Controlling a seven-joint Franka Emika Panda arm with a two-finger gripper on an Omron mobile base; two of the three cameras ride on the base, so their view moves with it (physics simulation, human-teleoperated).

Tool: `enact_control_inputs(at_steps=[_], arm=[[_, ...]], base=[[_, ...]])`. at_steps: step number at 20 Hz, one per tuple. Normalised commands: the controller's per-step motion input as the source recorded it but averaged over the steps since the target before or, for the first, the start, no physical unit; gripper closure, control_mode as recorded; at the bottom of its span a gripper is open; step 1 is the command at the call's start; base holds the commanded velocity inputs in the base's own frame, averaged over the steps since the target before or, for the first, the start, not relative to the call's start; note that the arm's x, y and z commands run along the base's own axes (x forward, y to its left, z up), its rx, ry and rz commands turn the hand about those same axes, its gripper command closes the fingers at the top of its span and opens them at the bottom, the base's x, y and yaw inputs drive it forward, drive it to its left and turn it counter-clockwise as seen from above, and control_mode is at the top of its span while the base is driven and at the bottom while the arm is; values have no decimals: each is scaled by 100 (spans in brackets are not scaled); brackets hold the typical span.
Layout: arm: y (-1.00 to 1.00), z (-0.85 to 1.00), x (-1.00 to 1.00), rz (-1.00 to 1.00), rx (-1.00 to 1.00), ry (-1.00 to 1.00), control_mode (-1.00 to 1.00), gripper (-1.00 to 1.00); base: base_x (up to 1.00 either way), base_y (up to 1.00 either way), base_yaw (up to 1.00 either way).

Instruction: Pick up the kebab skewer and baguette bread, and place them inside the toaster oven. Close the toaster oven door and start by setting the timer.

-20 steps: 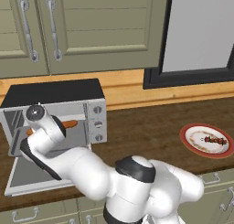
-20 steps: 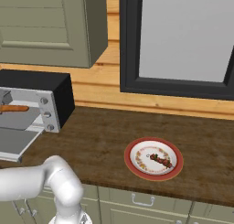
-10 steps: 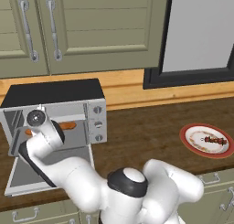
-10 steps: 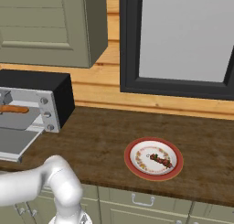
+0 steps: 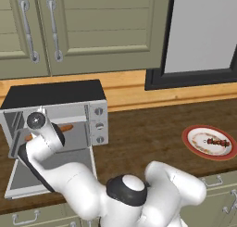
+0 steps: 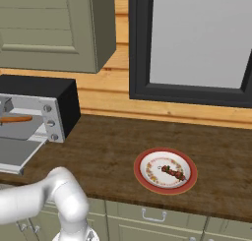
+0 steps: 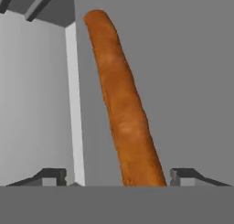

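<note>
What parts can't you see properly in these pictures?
- Baguette bread: in the hand view its near end is cut off at the bottom, so whether the jaws touch it can't be told.
- Baguette in the left base view: the arm covers its middle inside the toaster oven.
- Toaster oven door: cut off by the right base view's left edge.
- Kebab skewer: too small on the plate to count its chunks.

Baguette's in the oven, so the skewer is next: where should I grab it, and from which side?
Take the kebab skewer at its middle, coming straight down from above. It lies flat on the red-rimmed plate, so nothing offers from the side. Set the tool's jaws across the stick's thin width, closing on the meat chunks.
</note>
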Motion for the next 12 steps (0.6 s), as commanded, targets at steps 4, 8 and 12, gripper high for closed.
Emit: enact_control_inputs(at_steps=[4, 8, 12], arm=[[-3, 35, -7, 0, 0, 0, -100, -100], [-24, 48, -48, 0, 0, 3, -100, -100], [-57, 41, -58, 2, -1, 11, -100, -100]], base=[[0, 0, 0], [0, 0, 0], [0, 0, 0]])
